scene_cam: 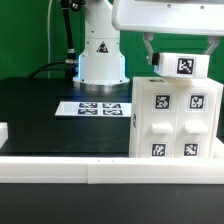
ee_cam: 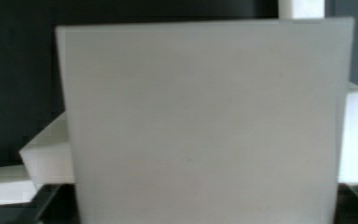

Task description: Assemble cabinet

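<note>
The cabinet body [scene_cam: 177,118], a tall white box with several square marker tags on its front, stands on the black table at the exterior view's right. My gripper [scene_cam: 181,56] hangs right above it, its fingers closed on the two sides of a small white tagged block [scene_cam: 183,66]. The block sits just over the cabinet's top, and I cannot tell whether it touches. In the wrist view a flat pale grey-white face of the held block [ee_cam: 179,110] fills most of the frame between my dark fingertips at the bottom corners. A part of the cabinet [ee_cam: 51,150] shows behind it.
The marker board [scene_cam: 97,108] lies flat on the black table in front of the robot base [scene_cam: 100,55]. A long white border rail [scene_cam: 100,168] runs along the front edge. A small white piece [scene_cam: 3,131] sits at the exterior view's far left.
</note>
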